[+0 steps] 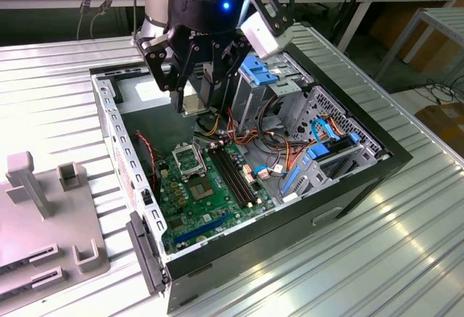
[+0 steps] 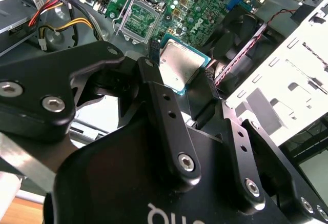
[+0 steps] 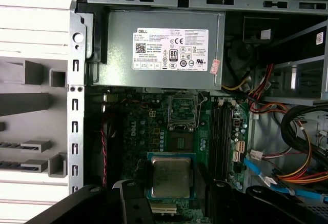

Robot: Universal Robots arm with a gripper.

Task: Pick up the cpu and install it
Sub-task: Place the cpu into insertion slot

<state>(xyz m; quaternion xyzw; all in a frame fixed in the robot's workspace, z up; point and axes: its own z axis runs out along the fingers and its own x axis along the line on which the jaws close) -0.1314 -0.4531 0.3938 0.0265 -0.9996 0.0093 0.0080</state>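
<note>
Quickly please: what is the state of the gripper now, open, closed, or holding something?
Gripper: partly open, its fingers holding the cpu by its edges above the motherboard.

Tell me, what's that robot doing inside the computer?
The robot arm's gripper is holding the cpu, a small silvery chip with a green rim, pinched by its edges. It hangs above the green motherboard inside the open computer case. The cpu is not yet in the socket, which looks empty.
</note>
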